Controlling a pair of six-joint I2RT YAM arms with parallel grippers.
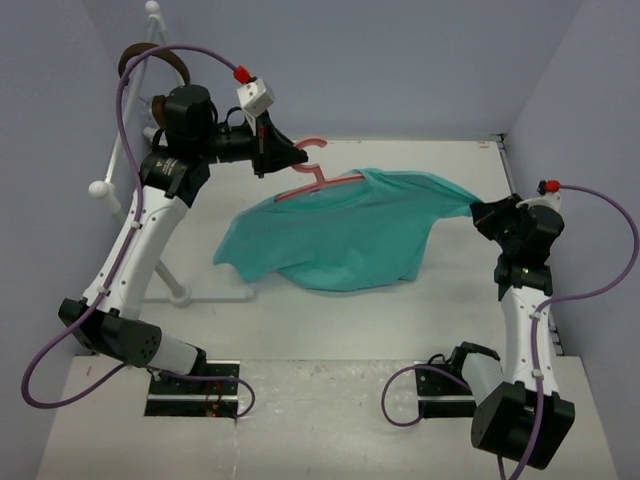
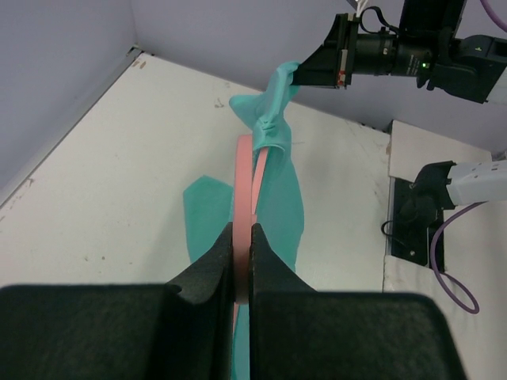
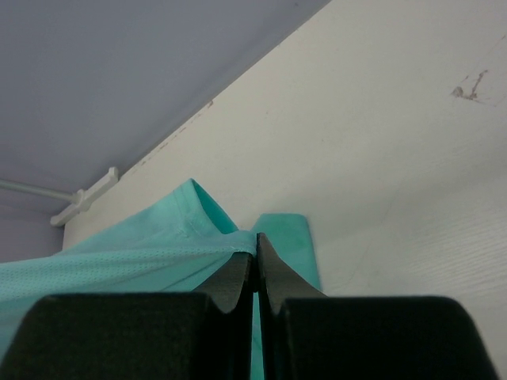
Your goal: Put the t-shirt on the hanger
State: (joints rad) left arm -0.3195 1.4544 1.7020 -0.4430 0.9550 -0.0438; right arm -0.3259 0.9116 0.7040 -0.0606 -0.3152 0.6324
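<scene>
The teal-green t-shirt [image 1: 345, 235] hangs spread above the table's middle, held up at two ends. The pink hanger [image 1: 318, 180] pokes out of the shirt's upper left edge, its hook free and the rest under cloth. My left gripper [image 1: 283, 152] is shut on the hanger near its hook; in the left wrist view the pink bar [image 2: 242, 206] runs between the fingers into the bunched t-shirt [image 2: 273, 127]. My right gripper [image 1: 482, 211] is shut on the shirt's right corner; in the right wrist view the cloth [image 3: 142, 257] is pinched at the fingertips [image 3: 255, 241].
A white tubular rack [image 1: 140, 150] stands at the back left behind my left arm, with brown hangers [image 1: 155, 62] on top. Blue walls close in the left, back and right. The white table [image 1: 330, 330] lies under the shirt.
</scene>
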